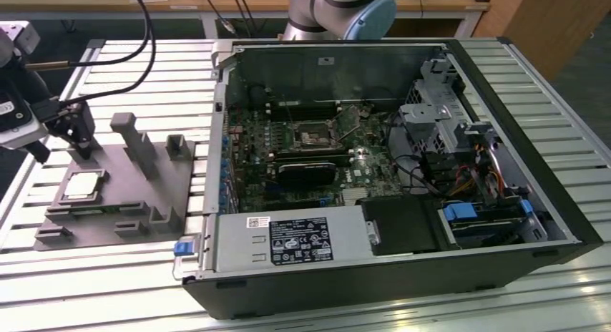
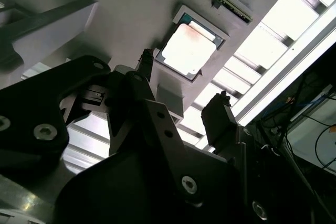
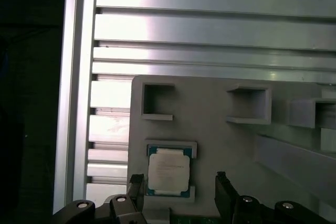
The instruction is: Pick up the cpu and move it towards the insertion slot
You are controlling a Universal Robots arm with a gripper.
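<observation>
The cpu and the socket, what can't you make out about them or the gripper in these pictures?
1. cpu: underside hidden against the grey tray in both wrist views; top washed out by glare in the second wrist view.
2. socket: whether its bracket is latched, too small in the exterior view.
3. gripper: its height above the cpu, since both wrist views look along it; the exterior view's left edge cuts part off.

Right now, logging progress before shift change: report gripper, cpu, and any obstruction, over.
Gripper open, hovering over the small flat square silvery-grey cpu. Cpu lies unheld in its nest on the grey plastic fixture. Nothing seen between them.
</observation>
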